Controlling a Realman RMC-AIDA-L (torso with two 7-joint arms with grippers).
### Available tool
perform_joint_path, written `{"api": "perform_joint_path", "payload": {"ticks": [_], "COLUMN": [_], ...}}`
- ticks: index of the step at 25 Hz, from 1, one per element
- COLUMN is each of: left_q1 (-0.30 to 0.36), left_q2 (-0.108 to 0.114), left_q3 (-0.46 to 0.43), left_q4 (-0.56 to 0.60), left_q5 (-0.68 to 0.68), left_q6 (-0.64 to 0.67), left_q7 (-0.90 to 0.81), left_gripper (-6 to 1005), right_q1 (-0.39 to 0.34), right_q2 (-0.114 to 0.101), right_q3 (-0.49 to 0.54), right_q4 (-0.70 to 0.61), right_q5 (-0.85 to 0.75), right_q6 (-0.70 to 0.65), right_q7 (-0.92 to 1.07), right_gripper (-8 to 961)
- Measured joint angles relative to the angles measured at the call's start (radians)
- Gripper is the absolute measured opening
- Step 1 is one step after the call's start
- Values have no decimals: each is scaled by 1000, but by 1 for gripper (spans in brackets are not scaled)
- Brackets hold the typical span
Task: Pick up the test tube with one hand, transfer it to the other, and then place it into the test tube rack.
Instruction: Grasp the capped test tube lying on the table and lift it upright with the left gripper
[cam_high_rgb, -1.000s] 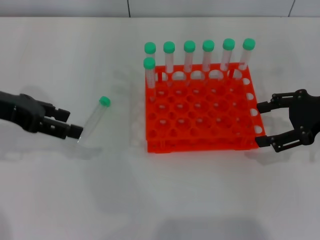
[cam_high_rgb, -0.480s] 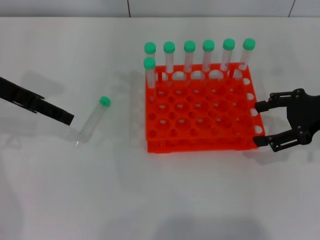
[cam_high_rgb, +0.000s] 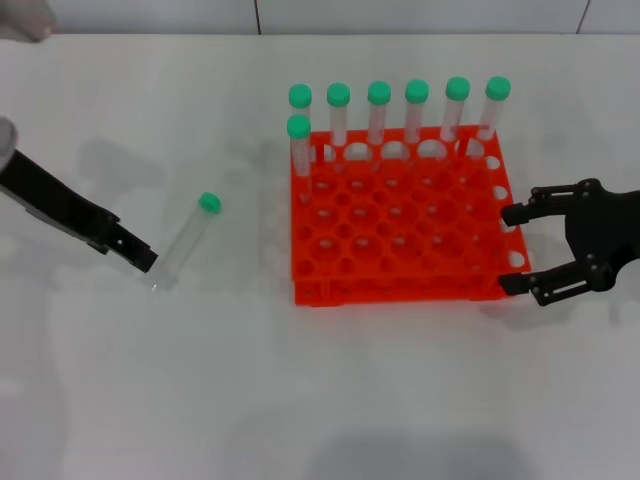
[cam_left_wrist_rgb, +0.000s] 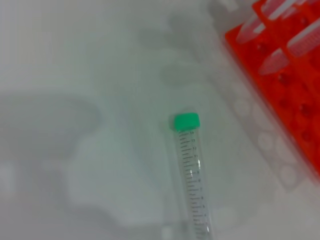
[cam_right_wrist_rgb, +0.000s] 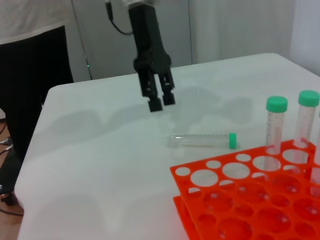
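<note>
The test tube (cam_high_rgb: 184, 240), clear with a green cap, lies flat on the white table left of the orange test tube rack (cam_high_rgb: 400, 225). It also shows in the left wrist view (cam_left_wrist_rgb: 192, 172) and the right wrist view (cam_right_wrist_rgb: 200, 140). My left gripper (cam_high_rgb: 146, 261) hangs just above the table by the tube's bottom end, not touching it. In the right wrist view its fingers (cam_right_wrist_rgb: 155, 103) stand apart and hold nothing. My right gripper (cam_high_rgb: 506, 250) is open and empty at the rack's right edge.
Several green-capped tubes (cam_high_rgb: 378, 110) stand upright in the rack's back row, one more at the left of the second row (cam_high_rgb: 298, 140). The rack also shows in the wrist views (cam_left_wrist_rgb: 295, 100) (cam_right_wrist_rgb: 240, 200).
My left arm has turned and come down, its tip staying near the tube's bottom end. The tube has not moved. My right gripper has crept slightly towards the rack.
</note>
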Motion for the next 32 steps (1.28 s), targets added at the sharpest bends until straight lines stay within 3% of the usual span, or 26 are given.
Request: {"api": "perform_joint_path", "payload": {"ticks": [4,10,16,32], "left_q1": [-20,-44,-55,-84], "left_q2": [-11,-30,-50,-54], "left_q3": [3,4,5,18], "left_q4": [-67,-124,-135,-190], "left_q5": [19,61,67,96], "left_q6": [-55,-112,-141,-178], "left_q7": [0,-3,-12,-61], "left_gripper": [763,626,623,567], "right_q1": [1,3,6,17], "right_q2": [4,6,15,19], "right_q3": [-1,-1,-1,-12], "right_q4": [0,0,0,0], "right_q5": [0,0,-2,-9], "right_q6": [0,0,7,8], "right_q7": [-3,-7,-18,-20], "right_gripper": [870,869,869,869]}}
